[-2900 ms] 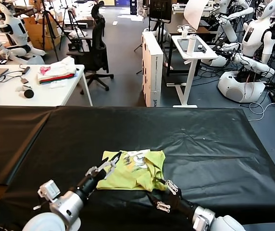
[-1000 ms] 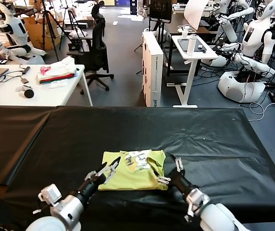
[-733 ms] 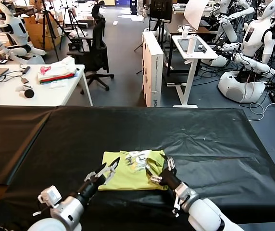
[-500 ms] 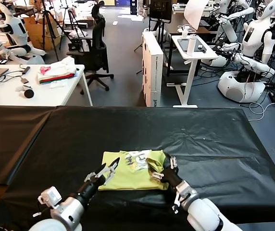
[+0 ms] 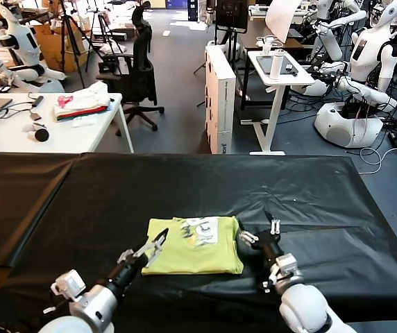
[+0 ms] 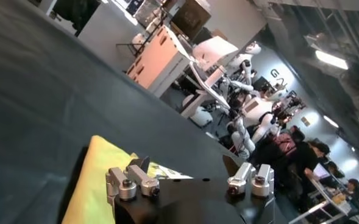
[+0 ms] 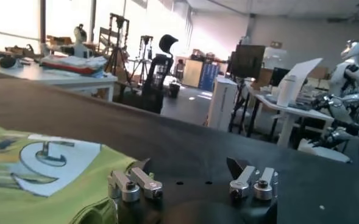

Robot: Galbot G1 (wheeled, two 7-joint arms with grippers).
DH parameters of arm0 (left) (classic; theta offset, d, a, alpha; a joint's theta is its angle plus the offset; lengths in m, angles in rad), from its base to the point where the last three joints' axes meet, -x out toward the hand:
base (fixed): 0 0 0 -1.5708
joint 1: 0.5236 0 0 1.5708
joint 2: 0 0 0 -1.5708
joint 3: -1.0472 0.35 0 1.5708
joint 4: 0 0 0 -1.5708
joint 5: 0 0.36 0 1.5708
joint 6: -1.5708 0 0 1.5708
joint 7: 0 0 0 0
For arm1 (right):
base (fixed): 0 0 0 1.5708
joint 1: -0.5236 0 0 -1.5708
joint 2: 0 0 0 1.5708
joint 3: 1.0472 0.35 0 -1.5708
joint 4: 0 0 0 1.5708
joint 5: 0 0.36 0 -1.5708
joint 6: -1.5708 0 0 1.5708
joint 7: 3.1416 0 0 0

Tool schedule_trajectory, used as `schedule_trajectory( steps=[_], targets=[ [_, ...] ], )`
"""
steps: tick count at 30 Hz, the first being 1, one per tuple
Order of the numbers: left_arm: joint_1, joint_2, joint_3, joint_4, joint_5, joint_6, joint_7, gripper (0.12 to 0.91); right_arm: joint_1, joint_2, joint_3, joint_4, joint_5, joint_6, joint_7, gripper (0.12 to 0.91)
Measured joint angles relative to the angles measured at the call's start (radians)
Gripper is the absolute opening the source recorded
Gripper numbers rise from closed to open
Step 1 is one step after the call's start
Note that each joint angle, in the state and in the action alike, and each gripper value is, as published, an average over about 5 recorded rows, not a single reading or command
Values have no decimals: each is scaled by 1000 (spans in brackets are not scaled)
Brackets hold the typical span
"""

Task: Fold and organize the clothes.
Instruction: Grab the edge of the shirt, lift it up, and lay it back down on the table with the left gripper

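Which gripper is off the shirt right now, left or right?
The right gripper: it stands open over bare black cloth just beside the T-shirt. The left gripper, also open, overlaps the shirt's left edge.

Not much to read here

The T-shirt (image 7: 39,176) has a white print with what looks like a "G" or "5", can't tell which. A far wall sign (image 6: 279,78) seems to start "GAL".
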Motion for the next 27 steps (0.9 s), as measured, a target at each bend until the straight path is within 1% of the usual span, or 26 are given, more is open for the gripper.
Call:
schedule_trajectory(
  steps=[3,5,7,8,10,13,15,18,20,23,25,27],
  targets=[
    [-7,31,1,27,8,-31,38,907,-57,-23,54,36,45,67,-62,907],
    [-17,58,5,51,30,-75,74,907,-109,-32,96,59,68,112,-88,907],
    [-27,80,13,81,73,-140,105,907,-172,-35,147,81,93,149,-100,907],
    [-31,87,18,98,100,-177,115,907,-204,-34,174,91,104,161,-102,907],
    [-34,93,29,135,157,-259,126,907,-271,-29,232,111,129,174,-99,907],
    [-32,85,44,190,239,-376,132,907,-366,-17,316,138,161,182,-81,907],
    [-31,73,52,223,286,-438,124,907,-423,-10,363,155,171,186,-68,907],
    [-36,52,56,267,330,-500,91,907,-494,1,414,180,175,190,-59,907],
    [-42,37,56,291,342,-522,61,907,-531,8,431,200,171,189,-56,907],
    [-48,19,56,320,351,-544,20,907,-567,13,439,230,162,184,-54,907],
    [-48,10,57,337,358,-559,3,907,-578,13,441,245,159,179,-52,907],
    [-45,1,58,350,363,-570,-4,907,-582,12,440,253,156,174,-51,907]
  ],
)
